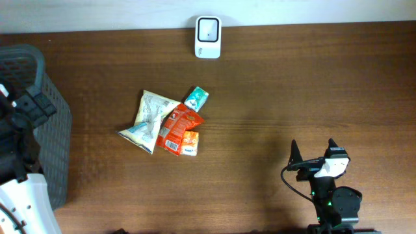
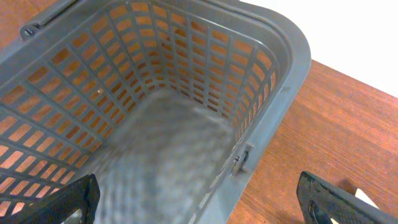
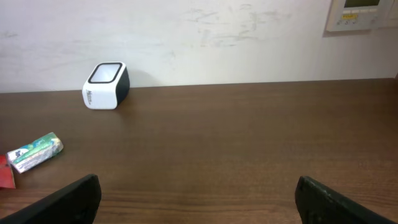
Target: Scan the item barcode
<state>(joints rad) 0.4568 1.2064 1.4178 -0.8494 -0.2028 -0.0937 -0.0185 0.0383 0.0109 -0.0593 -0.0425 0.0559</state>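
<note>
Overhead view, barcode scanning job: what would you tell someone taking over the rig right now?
Left gripper: jaws open, empty, above the grey basket at the table's left edge.
Right gripper: jaws open, empty, near the front right.
Snack packets lie piled mid-table; the white scanner stands at the far edge.
Done: nothing; no packet lifted.
Left: pick a packet, show its barcode to the scanner.

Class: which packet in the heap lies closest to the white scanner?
The small teal packet, at the heap's far edge; the red packet, orange packet and pale bag lie farther from the scanner.
</note>
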